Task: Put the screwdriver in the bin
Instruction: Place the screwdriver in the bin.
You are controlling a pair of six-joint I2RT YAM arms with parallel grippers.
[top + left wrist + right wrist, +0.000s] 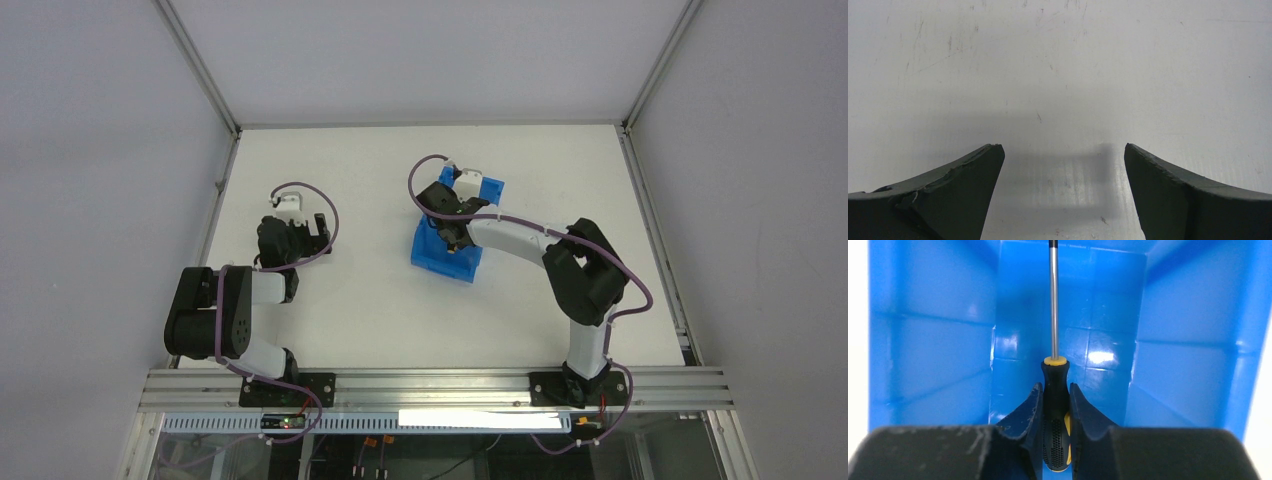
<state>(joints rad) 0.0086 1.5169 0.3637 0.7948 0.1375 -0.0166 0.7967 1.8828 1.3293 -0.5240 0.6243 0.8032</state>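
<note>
The blue bin [432, 252] stands on the white table right of centre. My right gripper [450, 232] hangs over the bin, reaching into it. In the right wrist view the right gripper [1054, 390] is shut on the screwdriver [1055, 385], its black and yellow handle between the fingers [1028, 410] and its thin metal shaft lying level over the blue bin [933, 340], whose walls surround the view. My left gripper [305, 222] is at the left of the table. In the left wrist view it [1063, 150] is open and empty above bare table.
The white table [350, 300] is walled by grey panels with metal rails along its edges. The right arm's cable loops above the bin's far end. The left arm sits folded near the left edge.
</note>
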